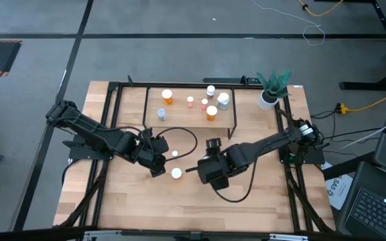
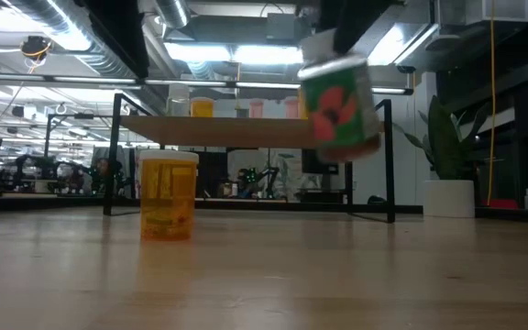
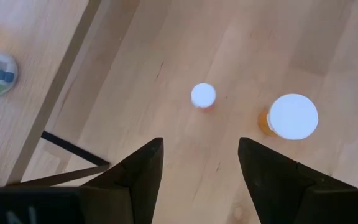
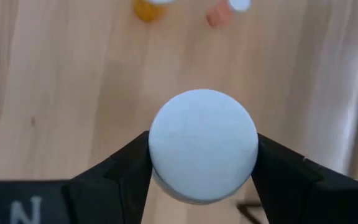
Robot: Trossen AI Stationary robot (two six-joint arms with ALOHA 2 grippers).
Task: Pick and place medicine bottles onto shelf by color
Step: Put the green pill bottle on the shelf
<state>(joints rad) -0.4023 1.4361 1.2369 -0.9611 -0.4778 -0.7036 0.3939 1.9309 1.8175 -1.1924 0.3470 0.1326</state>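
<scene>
Risk first: our right tool [image 4: 202,163] clamps a white-capped, green-labelled bottle [image 2: 339,103] aloft — apparently short of the light-wood, black-framed shelf [image 1: 154,100]. A shallow grip could drop it onto the table [image 1: 267,194]. Our left tool [image 3: 199,163] hangs open above one orange bottle and one small pink bottle.

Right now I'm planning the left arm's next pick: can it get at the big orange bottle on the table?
Probably yes: the left gripper hangs open above bare table, and the orange bottle stands upright just ahead, nothing between them.
</scene>
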